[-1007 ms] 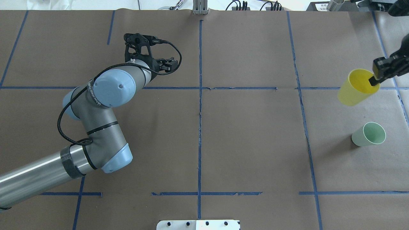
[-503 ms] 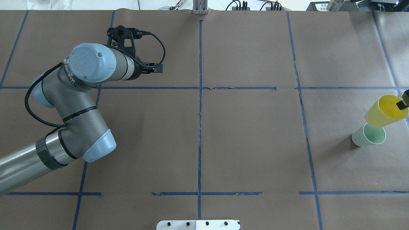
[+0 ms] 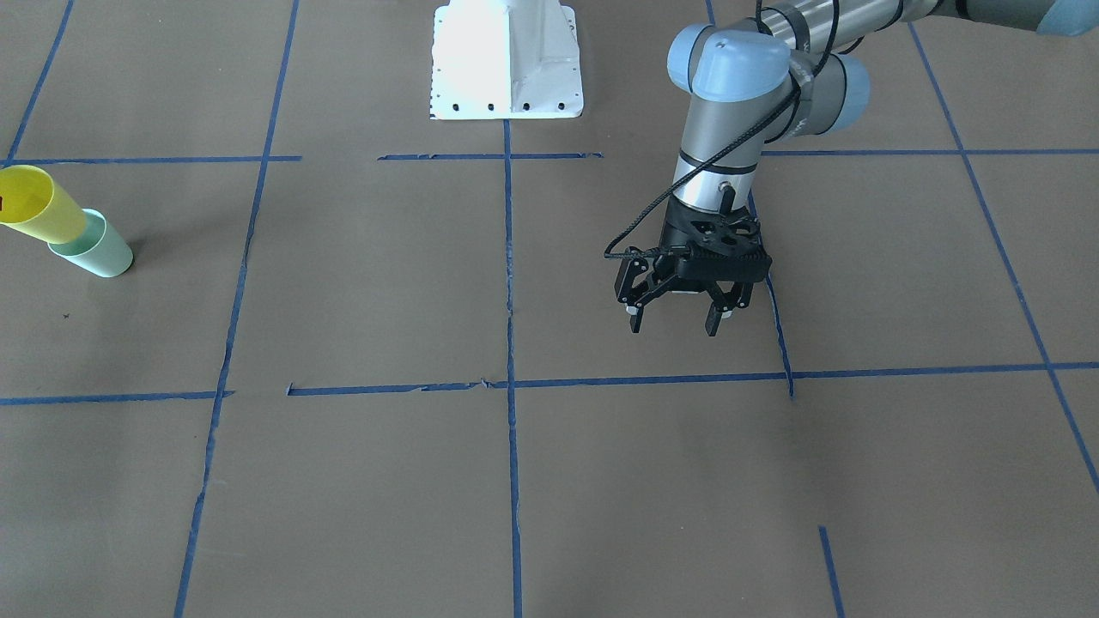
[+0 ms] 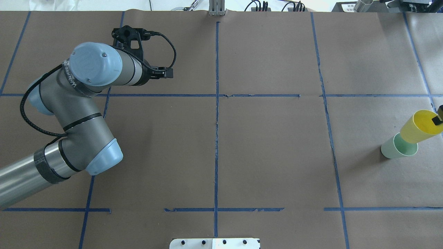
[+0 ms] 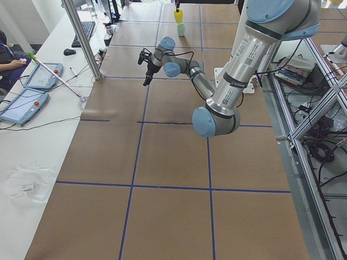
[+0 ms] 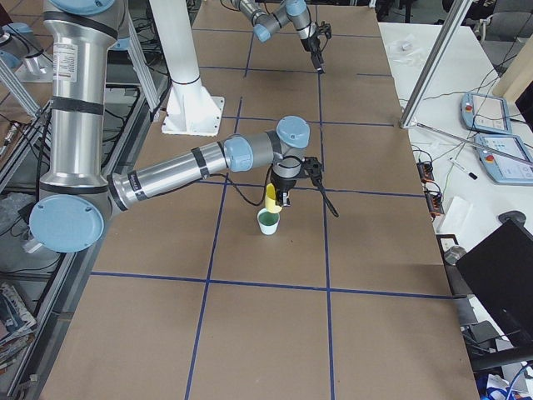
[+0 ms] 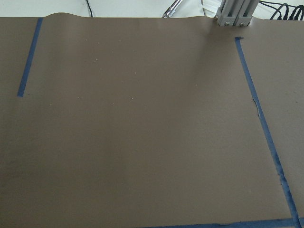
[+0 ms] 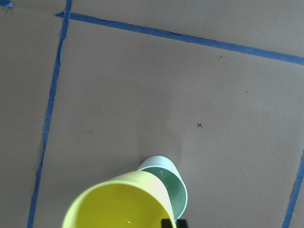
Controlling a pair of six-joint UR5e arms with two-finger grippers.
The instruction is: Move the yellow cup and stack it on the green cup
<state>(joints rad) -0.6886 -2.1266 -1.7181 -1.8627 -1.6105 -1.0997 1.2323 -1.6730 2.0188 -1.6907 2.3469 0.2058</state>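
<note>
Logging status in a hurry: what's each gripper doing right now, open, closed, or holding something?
Left gripper: open, holding nothing.
Right gripper: closed on the rim of the yellow cup, which is tilted at the mouth of the green cup.

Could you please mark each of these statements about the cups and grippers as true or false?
1. The right gripper holds the yellow cup by its rim. True.
2. The yellow cup sits upright, fully nested in the green cup. False: it is tilted, its base at the green cup's mouth and most of it outside.
3. The left gripper is gripping the green cup. False: its jaws are open and empty, far from both cups.
4. The green cup stands on the table with its mouth up. True.
</note>
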